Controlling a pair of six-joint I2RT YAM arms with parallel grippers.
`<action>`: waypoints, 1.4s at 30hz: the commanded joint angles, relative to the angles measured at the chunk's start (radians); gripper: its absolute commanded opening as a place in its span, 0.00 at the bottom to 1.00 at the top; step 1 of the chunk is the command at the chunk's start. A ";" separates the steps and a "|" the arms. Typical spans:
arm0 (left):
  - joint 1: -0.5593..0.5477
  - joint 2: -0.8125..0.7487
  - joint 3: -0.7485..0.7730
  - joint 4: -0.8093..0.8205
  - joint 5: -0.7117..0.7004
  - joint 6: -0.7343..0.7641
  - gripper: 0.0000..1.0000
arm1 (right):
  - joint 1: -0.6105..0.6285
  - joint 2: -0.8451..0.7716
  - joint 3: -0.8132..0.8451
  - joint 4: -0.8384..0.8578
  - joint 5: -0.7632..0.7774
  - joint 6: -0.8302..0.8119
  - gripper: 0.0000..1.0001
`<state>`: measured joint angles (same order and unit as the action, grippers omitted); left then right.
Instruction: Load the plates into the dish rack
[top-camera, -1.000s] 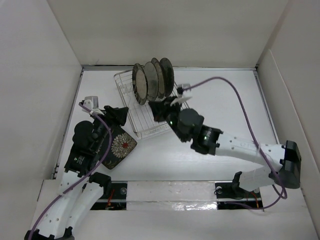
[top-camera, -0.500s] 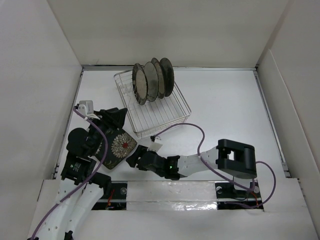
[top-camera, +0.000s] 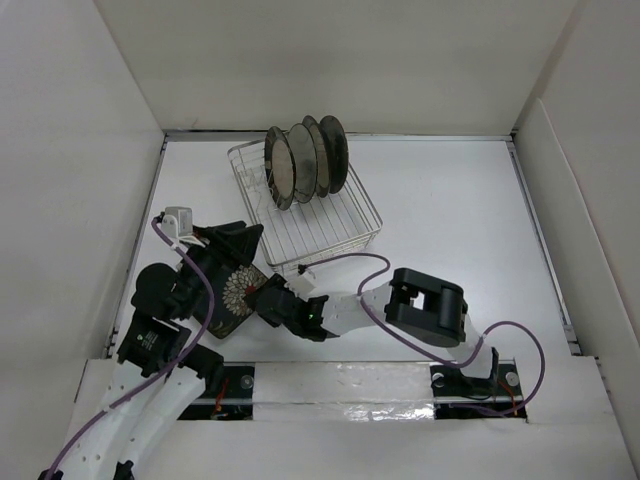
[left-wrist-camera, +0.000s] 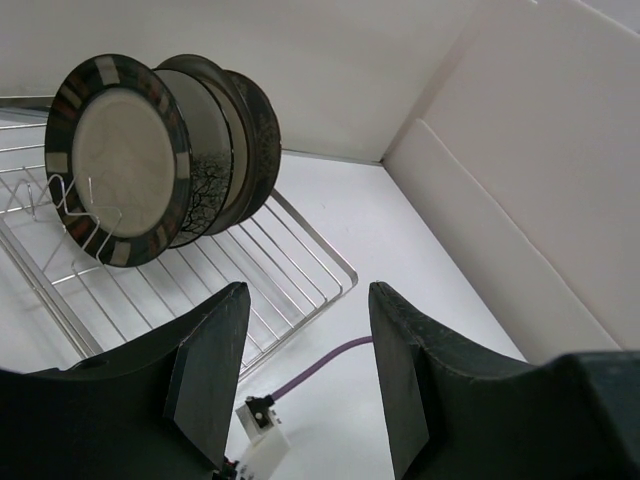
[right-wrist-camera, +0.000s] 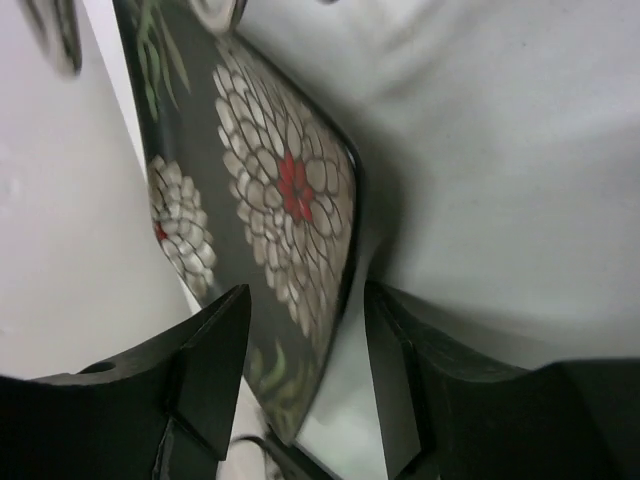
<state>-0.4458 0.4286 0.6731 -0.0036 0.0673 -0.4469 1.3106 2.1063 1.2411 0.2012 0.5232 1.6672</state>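
Several round plates (top-camera: 305, 160) stand upright between the prongs at the far end of the silver wire dish rack (top-camera: 335, 225); the left wrist view shows these plates (left-wrist-camera: 120, 160) above the rack (left-wrist-camera: 300, 265). The black floral plate (top-camera: 238, 290) lies left of the rack, partly under my left arm. My right gripper (top-camera: 264, 300) is open at its right edge. In the right wrist view the plate's rim (right-wrist-camera: 300, 210) runs between the right gripper (right-wrist-camera: 308, 385) jaws, with a gap on each side. My left gripper (left-wrist-camera: 305, 330) is open and empty, hovering over the plate (top-camera: 243, 243).
The right arm's purple cable (top-camera: 350, 262) loops over the table just in front of the rack, with a white connector (left-wrist-camera: 258, 432) near the left fingers. White walls (top-camera: 120, 200) close in the table on the left, back and right.
My right arm has swung from the rack's front edge down to the near left, and its gripper has opened round the black plate's rim. The left arm shifted slightly.
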 joint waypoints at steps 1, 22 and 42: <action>-0.039 -0.019 0.060 0.017 -0.041 0.025 0.48 | -0.008 0.046 0.050 -0.080 0.024 0.107 0.54; -0.068 -0.039 0.108 0.010 -0.061 0.025 0.48 | 0.179 -0.180 0.132 -0.503 0.551 -0.206 0.00; -0.068 -0.131 0.312 -0.003 -0.265 0.028 0.48 | -0.002 -0.417 0.322 0.127 0.428 -1.402 0.00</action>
<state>-0.5091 0.3222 0.9237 -0.0761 -0.1627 -0.4236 1.3899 1.7618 1.4498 0.0952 0.9649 0.3584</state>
